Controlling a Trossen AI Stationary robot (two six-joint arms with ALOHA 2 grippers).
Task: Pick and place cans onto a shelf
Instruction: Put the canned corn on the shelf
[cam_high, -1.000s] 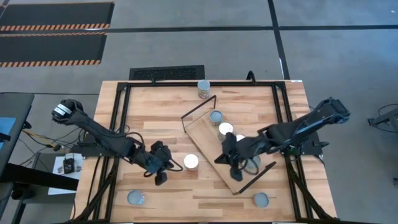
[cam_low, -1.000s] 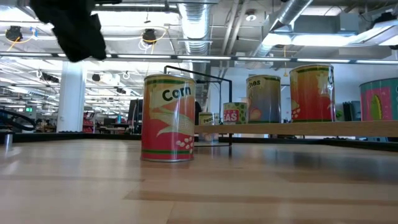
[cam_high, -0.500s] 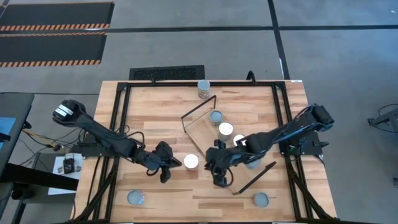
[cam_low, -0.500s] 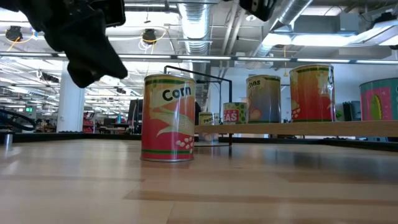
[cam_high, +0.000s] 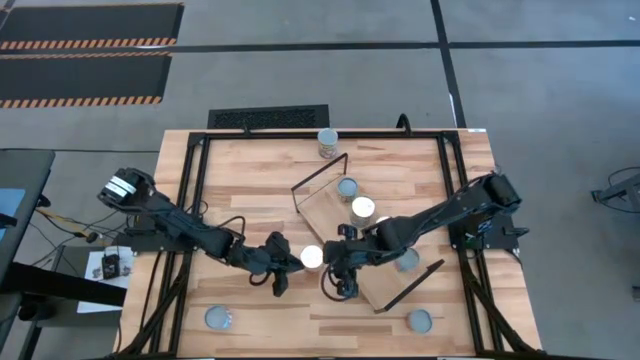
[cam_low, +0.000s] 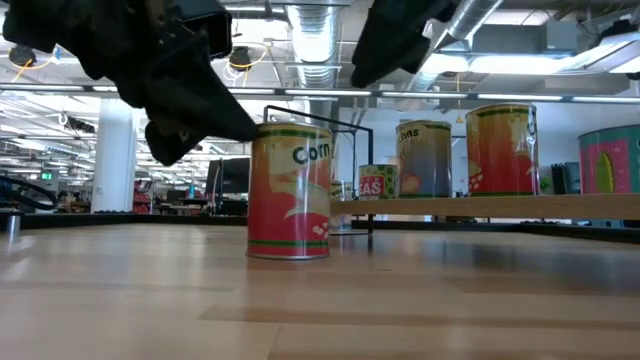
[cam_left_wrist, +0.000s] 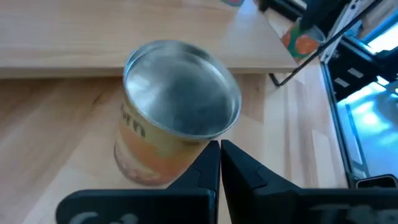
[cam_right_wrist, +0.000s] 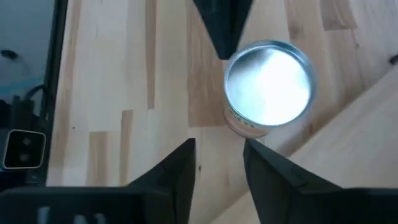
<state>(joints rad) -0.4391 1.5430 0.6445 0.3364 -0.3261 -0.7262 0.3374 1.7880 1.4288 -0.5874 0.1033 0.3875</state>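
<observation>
A can (cam_high: 312, 257) with a red and yellow "Corn" label (cam_low: 290, 190) stands upright on the table, just left of the shelf (cam_high: 325, 215). My left gripper (cam_left_wrist: 219, 144) is shut and comes at the can from its left. My right gripper (cam_right_wrist: 219, 146) hangs open above the table on the near side of the can (cam_right_wrist: 268, 84), clear of it. Several cans (cam_high: 363, 208) stand in a row on the shelf (cam_low: 480, 207). My left gripper touches the corn can's side just under the top rim (cam_left_wrist: 208, 138) with the tips of its shut fingers. They come from the table's left, slanting down. The can stands upright with its base on the table.
More cans stand on the table: one at the far edge (cam_high: 328, 142), one near the front left (cam_high: 219, 318), one near the front right (cam_high: 420, 321). The shelf lies slantwise, with black wire frames (cam_high: 320, 172) at both ends. A black frame (cam_high: 190, 200) borders the table.
My left gripper has come down and toward the table's right until it reached the corn can, which has slid a little toward the shelf and turned about. My right gripper has left the shelf, moving down and toward the table's left, near the can.
</observation>
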